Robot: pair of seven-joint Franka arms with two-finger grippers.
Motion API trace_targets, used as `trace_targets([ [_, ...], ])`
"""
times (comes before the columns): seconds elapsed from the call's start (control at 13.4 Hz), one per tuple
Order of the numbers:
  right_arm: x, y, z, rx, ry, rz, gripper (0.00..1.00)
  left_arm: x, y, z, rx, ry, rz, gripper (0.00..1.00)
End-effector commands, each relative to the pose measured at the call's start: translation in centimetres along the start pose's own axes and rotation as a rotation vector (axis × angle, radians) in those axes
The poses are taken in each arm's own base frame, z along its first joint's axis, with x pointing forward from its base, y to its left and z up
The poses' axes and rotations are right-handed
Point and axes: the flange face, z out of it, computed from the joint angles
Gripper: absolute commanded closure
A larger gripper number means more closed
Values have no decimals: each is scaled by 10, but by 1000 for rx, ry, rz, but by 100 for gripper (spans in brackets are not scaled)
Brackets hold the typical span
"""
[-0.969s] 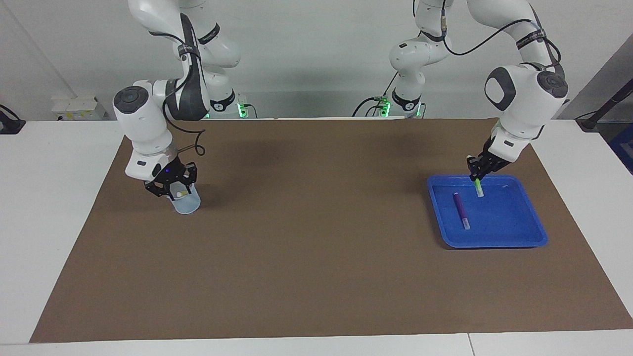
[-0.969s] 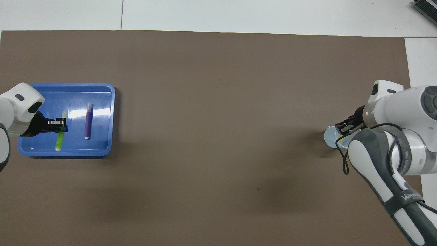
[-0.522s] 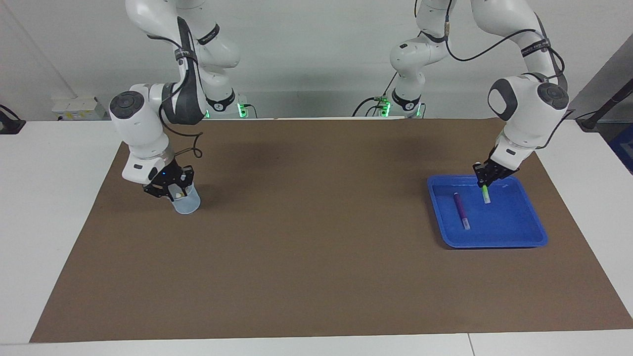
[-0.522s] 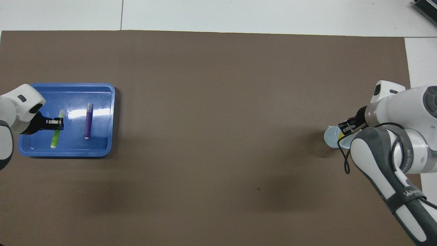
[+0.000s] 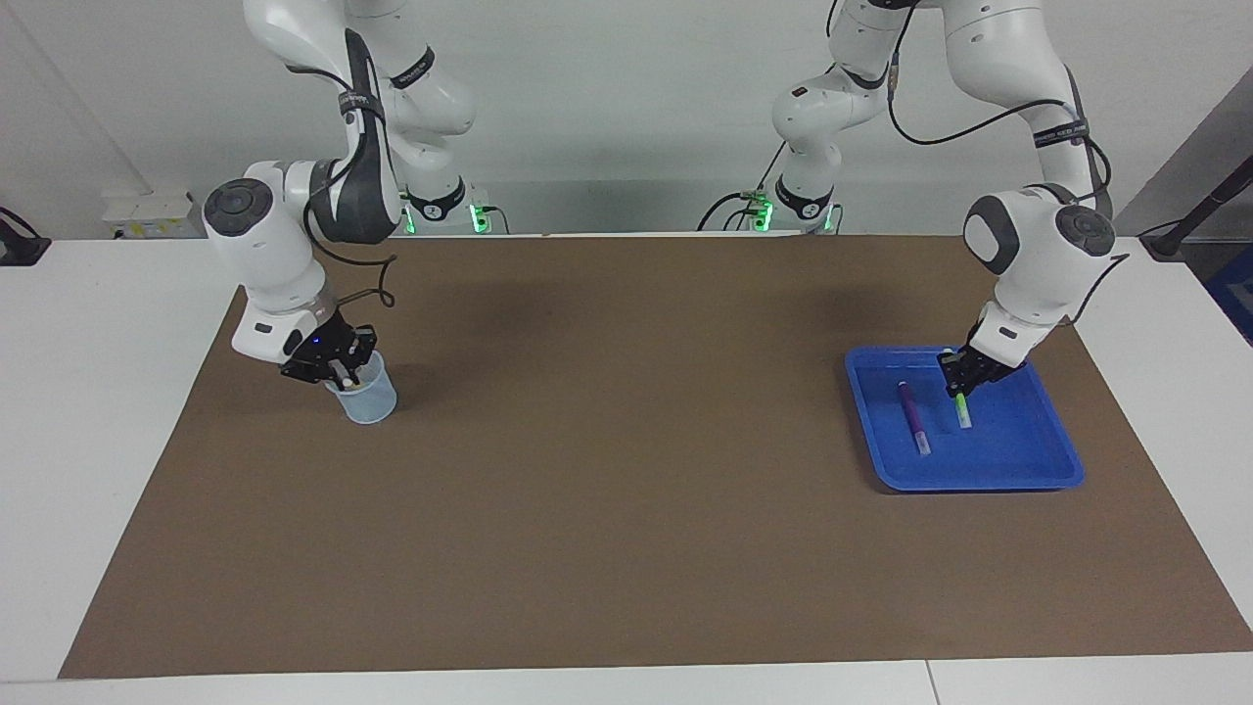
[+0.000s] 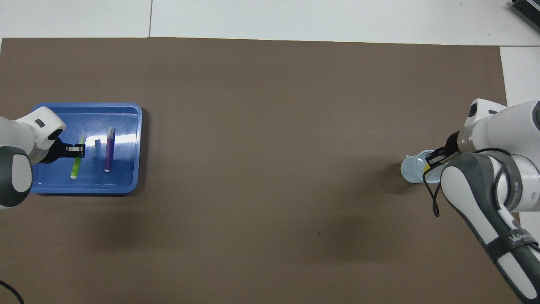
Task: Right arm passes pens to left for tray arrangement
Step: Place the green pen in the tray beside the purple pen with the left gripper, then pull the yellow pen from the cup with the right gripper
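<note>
Brown matte sheet covers white bench [image 5: 1155, 323].

Left claw [image 5: 960, 391] clenched on green pen [image 5: 963, 409], tilted, tip low in blue tray [image 5: 979, 477]; likely setting it parallel beside purple pen [image 5: 912, 417], lying flat.

Right claw [image 5: 339, 372] shut at rim of pale cup [image 5: 370, 399], apparently pinching yellow pen [image 6: 426, 168] for handover.

Tray glossy plastic, rounded rim; pens slim, whitish-capped.
</note>
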Motion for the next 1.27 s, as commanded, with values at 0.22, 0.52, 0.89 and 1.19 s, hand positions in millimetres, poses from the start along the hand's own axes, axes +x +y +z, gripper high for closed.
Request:
trace_targets([
  [0.22,26,-20,-100,-17,11,-40,100,-4,-2,42,17,34,45,100],
  [0.52,49,-62,-136,35,86,-6,100,-6,-6,48,33,47,55,94],
  [0.89,72,-128,-140,266,106,472,100,-3,-5,46,31,40,37,0],
  [1.19,91,-180,-136,474,170,889,100,9,-2,28,25,-7,36,0],
])
